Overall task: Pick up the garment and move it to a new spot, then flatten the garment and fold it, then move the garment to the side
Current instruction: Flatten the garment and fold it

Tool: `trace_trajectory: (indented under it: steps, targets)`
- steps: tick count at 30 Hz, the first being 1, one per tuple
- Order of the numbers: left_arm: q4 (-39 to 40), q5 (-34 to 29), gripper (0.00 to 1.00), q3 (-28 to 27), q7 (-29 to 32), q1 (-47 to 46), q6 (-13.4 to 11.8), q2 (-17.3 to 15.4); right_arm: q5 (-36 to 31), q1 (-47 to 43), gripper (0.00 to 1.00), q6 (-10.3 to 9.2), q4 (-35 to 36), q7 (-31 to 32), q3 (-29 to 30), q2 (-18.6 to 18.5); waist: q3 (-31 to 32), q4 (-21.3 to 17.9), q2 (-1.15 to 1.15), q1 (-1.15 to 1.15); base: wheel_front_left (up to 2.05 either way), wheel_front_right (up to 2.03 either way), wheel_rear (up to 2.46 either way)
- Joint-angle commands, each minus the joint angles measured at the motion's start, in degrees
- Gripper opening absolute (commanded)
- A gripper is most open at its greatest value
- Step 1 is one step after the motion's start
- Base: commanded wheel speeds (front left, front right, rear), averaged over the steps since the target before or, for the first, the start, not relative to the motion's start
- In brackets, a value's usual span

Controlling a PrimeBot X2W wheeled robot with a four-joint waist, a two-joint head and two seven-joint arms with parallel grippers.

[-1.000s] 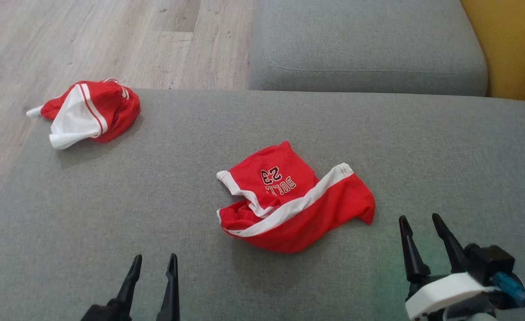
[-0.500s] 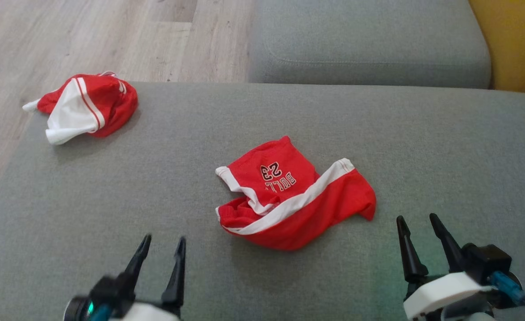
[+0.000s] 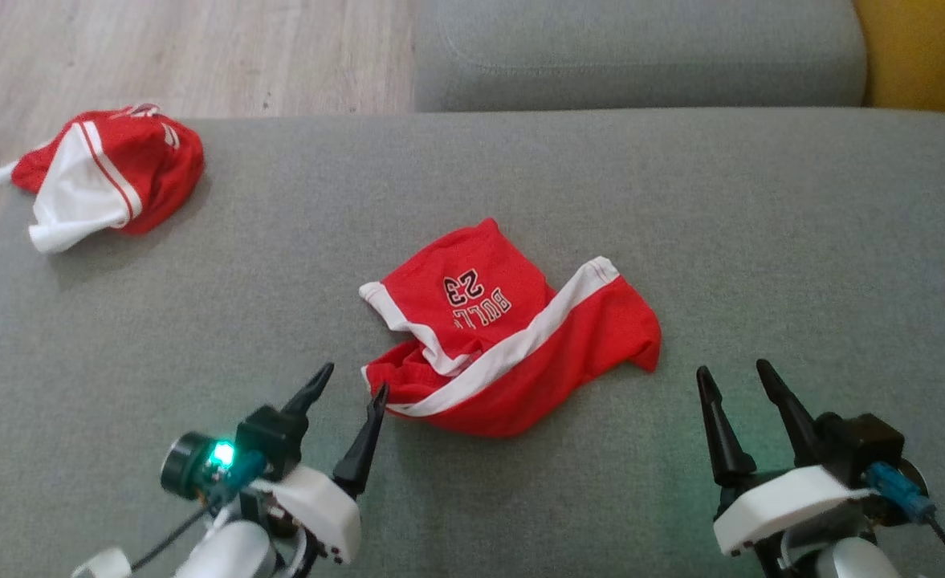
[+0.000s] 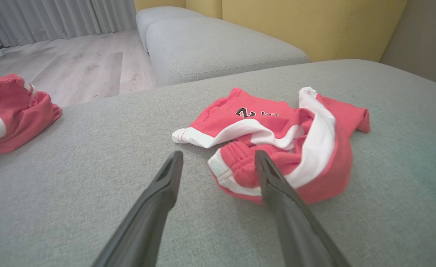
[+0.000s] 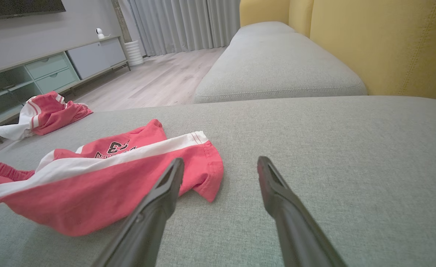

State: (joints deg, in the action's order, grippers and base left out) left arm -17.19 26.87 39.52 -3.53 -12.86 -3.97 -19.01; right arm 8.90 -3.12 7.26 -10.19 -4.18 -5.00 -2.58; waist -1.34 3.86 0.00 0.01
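As the garment (image 3: 520, 345) lies crumpled, the left hand (image 3: 356, 377) is seen released at its near-left edge. Right hand (image 3: 731, 367) is seen released.

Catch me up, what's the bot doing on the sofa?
The robot faces a crumpled red jersey garment with a white stripe and a 23 print, lying in the middle of the grey fabric sofa cushion. Its left claw is open at the garment's near left edge, by the elastic waistband, with nothing gripped yet. The right claw is open too, apart from the garment's right end. A second red and white bundled garment sits at the cushion's far left corner.
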Motion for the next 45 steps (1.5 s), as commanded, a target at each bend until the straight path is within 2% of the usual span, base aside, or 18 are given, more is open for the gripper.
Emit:
trace_trajectory:
  steps: [1, 13, 21, 29, 34, 36, 45]
  targets:
    - [0.77, -0.54, 1.00, -1.63, -0.07, -3.89, 0.31, -0.75, -0.52, 2.86, 1.00, 0.23, 2.15, -0.03, -1.26, -0.30, -0.77, -0.49, 0.00, -0.01, 0.00, 0.00, 0.00]
    - [-5.64, -0.20, 1.00, 1.24, 2.03, -9.93, 6.24, 0.11, -0.88, 3.92, 1.00, 0.23, 2.01, 0.08, -0.94, -0.30, -3.12, -1.19, 0.00, -0.01, 0.00, 0.00, 0.00]
    - [-4.19, 1.14, 1.00, 3.25, 4.86, -7.38, 8.35, -2.24, -0.81, 4.07, 1.00, 0.23, 1.78, -0.21, -0.65, -0.30, -3.66, -1.31, 0.00, -0.01, 0.00, 0.00, 0.00]
    - [0.36, 1.68, 1.00, 4.39, 7.01, -3.23, 8.20, -5.99, -0.69, 4.54, 1.00, 0.23, 1.37, -0.72, -0.03, -0.30, -4.36, -1.05, 0.00, -0.01, 0.00, 0.00, 0.00]
    - [0.97, 1.83, 0.95, 4.98, 7.77, -3.09, 7.87, -5.58, -0.55, 4.93, 1.00, 0.23, 1.01, -0.99, -0.23, -0.30, -4.42, -0.95, 0.00, -0.01, 0.00, 0.00, 0.00]
    - [0.98, 1.67, 0.99, 4.50, 6.91, -3.49, 6.99, -5.17, -0.55, 5.16, 1.00, 0.23, 0.92, -1.02, -0.39, -0.30, -4.44, -1.10, 0.00, -0.01, 0.00, 0.00, 0.00]
    - [2.71, 1.38, 1.00, 2.74, 4.29, -3.74, 4.44, -5.75, -0.77, 5.19, 1.00, 0.23, 0.83, -0.91, 0.10, -0.30, -4.45, -1.27, 0.00, -0.01, 0.00, 0.00, 0.00]
